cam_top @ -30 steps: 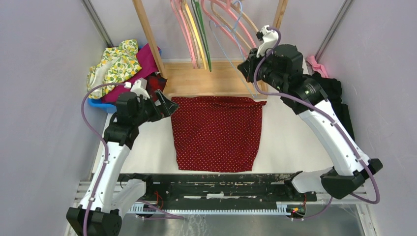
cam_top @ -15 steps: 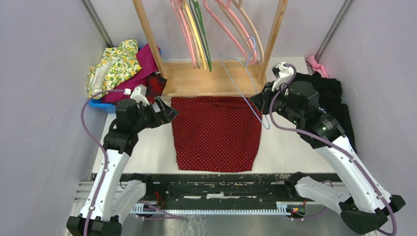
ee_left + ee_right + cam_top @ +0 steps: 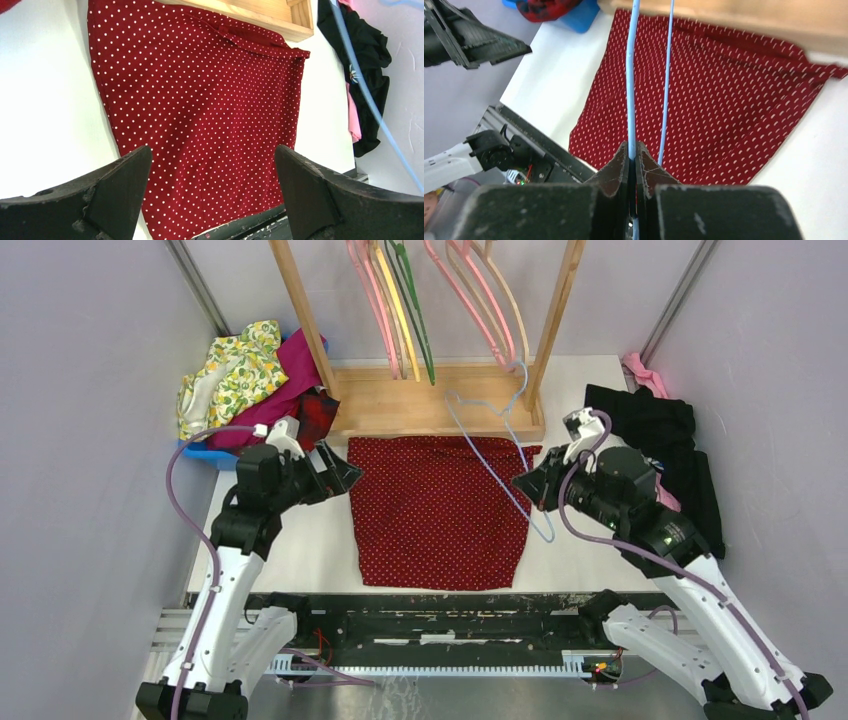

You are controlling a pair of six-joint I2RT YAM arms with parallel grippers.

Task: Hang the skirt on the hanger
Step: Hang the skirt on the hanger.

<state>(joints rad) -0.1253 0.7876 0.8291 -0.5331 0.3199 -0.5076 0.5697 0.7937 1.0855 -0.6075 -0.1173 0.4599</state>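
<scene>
**Skirt lies flat while wire hanger is held over its corner**

Skirt (image 3: pixel 440 510), dark red with white dots, lies spread flat on the white surface (image 3: pixel 575 560) at the centre of the overhead view, with its top edge against the base of the wooden rack (image 3: pixel 400 405). The pale blue wire hanger (image 3: pixel 629 75) slants across the skirt's upper right corner, its hook toward the rack. The right pincer (image 3: pixel 633 150) is clamped tight on the wire. The left pincer (image 3: pixel 212 165) stands wide apart and empty beside the skirt's upper left corner. A black garment (image 3: pixel 660 420) lies at the right, and a heap of cloths (image 3: pixel 240 370) at the upper left.
</scene>
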